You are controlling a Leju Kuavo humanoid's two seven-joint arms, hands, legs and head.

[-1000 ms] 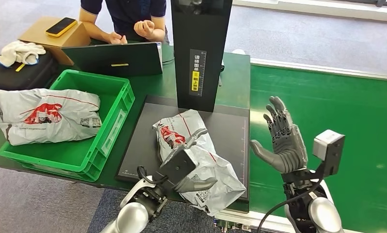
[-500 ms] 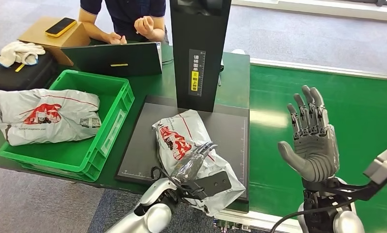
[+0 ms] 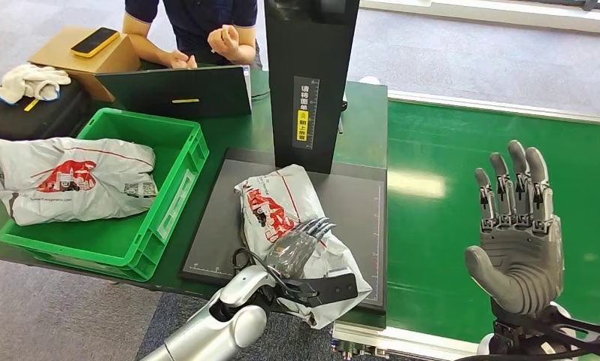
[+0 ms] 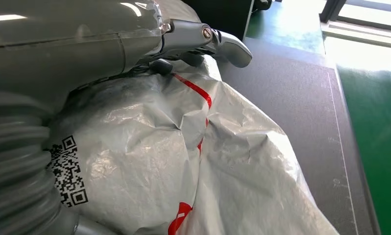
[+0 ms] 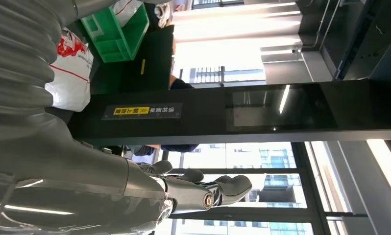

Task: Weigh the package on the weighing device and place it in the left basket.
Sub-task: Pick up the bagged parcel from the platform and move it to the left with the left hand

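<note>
While the package lies on the scale: findings follow.
Package: grey-white package with red print rests on the black weighing plate, just in front of the black upright column.
Left hand: left hand lies on top of the package, fingers laid over its crumpled surface; whether it grips cannot be told.
Right hand: right hand is raised over the green belt, palm facing the head camera, fingers spread and upright, holding nothing.
Left basket: green basket sits on the counter beside the plate, with a second bag draped over its left rim.
Bystander: a person sits behind a laptop.
</note>
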